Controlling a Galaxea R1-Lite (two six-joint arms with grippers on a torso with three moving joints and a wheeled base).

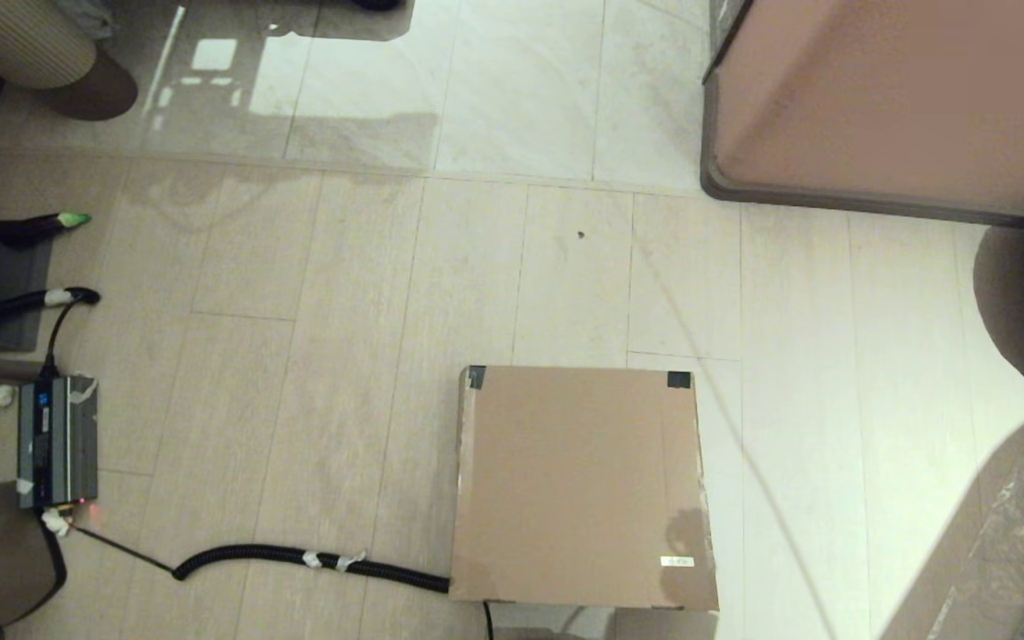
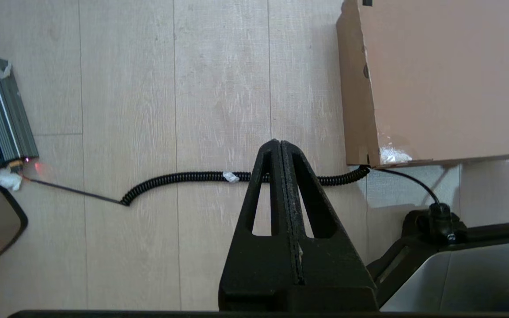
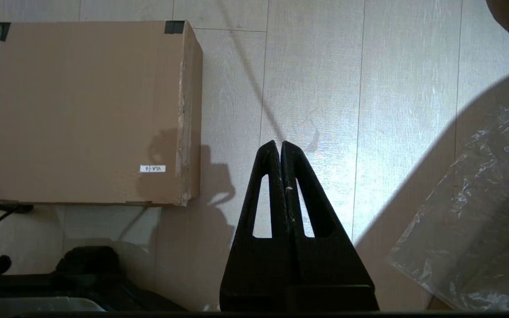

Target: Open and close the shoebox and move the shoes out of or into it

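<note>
Clearly, both arms are hanging low and close to the robot's base, neither one touching anything. The left pincer (image 2: 280, 148) is hovering with its two black fingers pressed together above the pale plank floor (image 1: 316, 293), over a coiled black cable (image 2: 184, 179) that is running to the near left corner of the box. The right pincer (image 3: 279, 148) is likewise pressed together and holding nothing, off the box's right side, near a crinkled sheet of clear plastic (image 3: 480, 221).

Just ahead, the plain brown, nearly square cardboard shoebox (image 1: 579, 489) is sitting flat on the floor with its flap lid down, a small white label (image 1: 676, 561) near its near right corner and dark tape (image 1: 678, 380) on the two far corners. No shoes are showing, so they are probably inside.

Opening seems to be the step in hand. The taped far edge looks like the hinge, so a pincer should be spreading first, catching the near lip and swinging it up and away, while avoiding the cable.

Farther off, a large pinkish-brown block with a grey rim (image 1: 903, 98) is standing well apart.
</note>
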